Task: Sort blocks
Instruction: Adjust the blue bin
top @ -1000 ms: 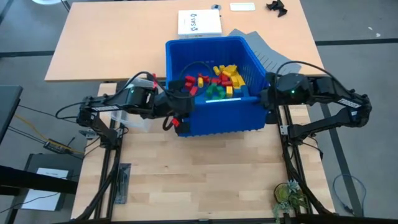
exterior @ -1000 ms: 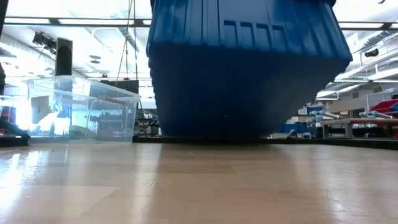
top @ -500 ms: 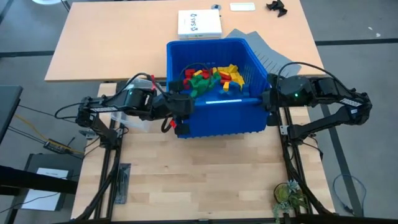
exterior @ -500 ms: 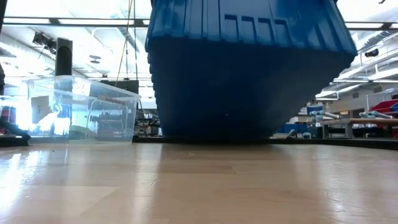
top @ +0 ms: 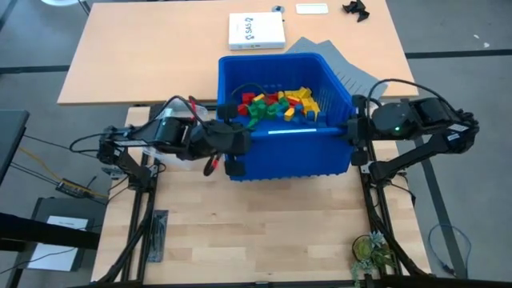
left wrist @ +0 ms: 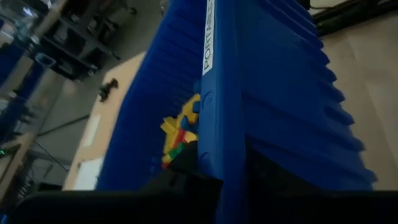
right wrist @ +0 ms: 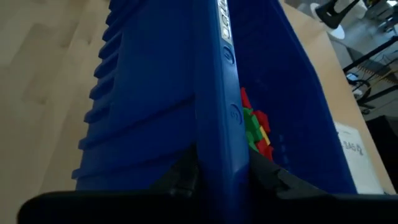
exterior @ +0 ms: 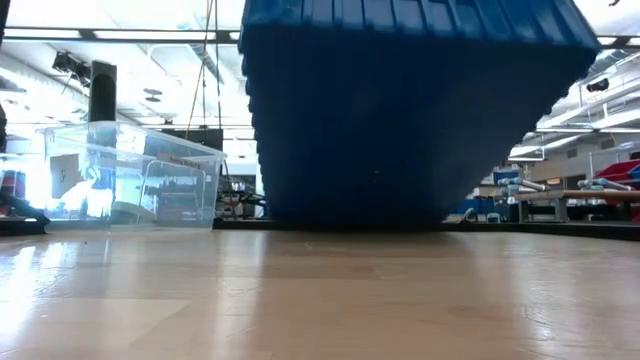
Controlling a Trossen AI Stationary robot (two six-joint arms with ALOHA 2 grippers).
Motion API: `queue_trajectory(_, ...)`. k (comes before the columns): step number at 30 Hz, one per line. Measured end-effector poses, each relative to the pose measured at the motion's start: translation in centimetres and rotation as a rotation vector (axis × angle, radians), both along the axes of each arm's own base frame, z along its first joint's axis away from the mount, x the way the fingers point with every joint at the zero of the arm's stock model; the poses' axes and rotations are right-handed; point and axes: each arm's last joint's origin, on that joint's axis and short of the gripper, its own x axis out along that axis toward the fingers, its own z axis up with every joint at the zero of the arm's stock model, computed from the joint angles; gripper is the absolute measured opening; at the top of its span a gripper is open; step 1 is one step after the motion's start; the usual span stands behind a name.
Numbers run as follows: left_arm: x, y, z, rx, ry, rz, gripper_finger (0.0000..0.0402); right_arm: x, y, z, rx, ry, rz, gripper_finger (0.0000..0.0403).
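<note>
Large blue bin (top: 288, 152) gripped near both ends of near rim, near edge raised, bin tipped toward far side of table (top: 256, 216). Left gripper (top: 233, 149) pinched onto left part of bin's near rim, one finger inside, one outside; same seen in left wrist view, rim (left wrist: 217, 124) running straight between dark fingers (left wrist: 180, 163). Right gripper (top: 353, 138) clamped the same way on right end of near rim; right wrist view shows rim (right wrist: 222, 118) squeezed between both fingers (right wrist: 183, 174). Blocks (top: 276, 104) all inside bin: red, yellow, green mixed in one heap against far wall; blue ones hard to pick out against bin. Also visible as small cluster in left wrist view (left wrist: 180, 134) and right wrist view (right wrist: 254, 127). Small clear tub (exterior: 130, 175) standing on table left of bin, partly hidden under left arm in high view; contents unclear, no blocks made out in it. No blocks on tabletop. White box (top: 256, 30) on far table, untouched. Progress judged: barely begun, zero blocks separated by colour, everything still one pile. Left to do: get blocks out of bin, then group by colour
</note>
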Motion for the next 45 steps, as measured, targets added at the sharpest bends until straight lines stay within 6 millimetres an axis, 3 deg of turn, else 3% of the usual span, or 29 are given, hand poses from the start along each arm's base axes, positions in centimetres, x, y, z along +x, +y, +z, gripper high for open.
queue_trajectory(17,-0.7,-1.7,1.0,-0.006,-0.04,-0.058,0.0089,0.2,2.0,2.9,0.165,0.037,0.005,0.0072)
queue_trajectory(23,-0.7,-2.3,0.5,-0.056,-0.024,-0.053,0.0089,0.9,3.0,2.3,0.211,0.085,-0.008,0.0072)
queue_trajectory(33,1.9,-4.0,-4.7,-0.119,0.172,-0.032,0.0089,3.3,5.7,-3.4,0.182,0.317,-0.053,0.0073)
queue_trajectory(45,5.6,-5.2,-14.6,-0.119,0.418,0.068,0.0094,4.8,7.5,-13.2,0.176,0.48,-0.211,0.0078)
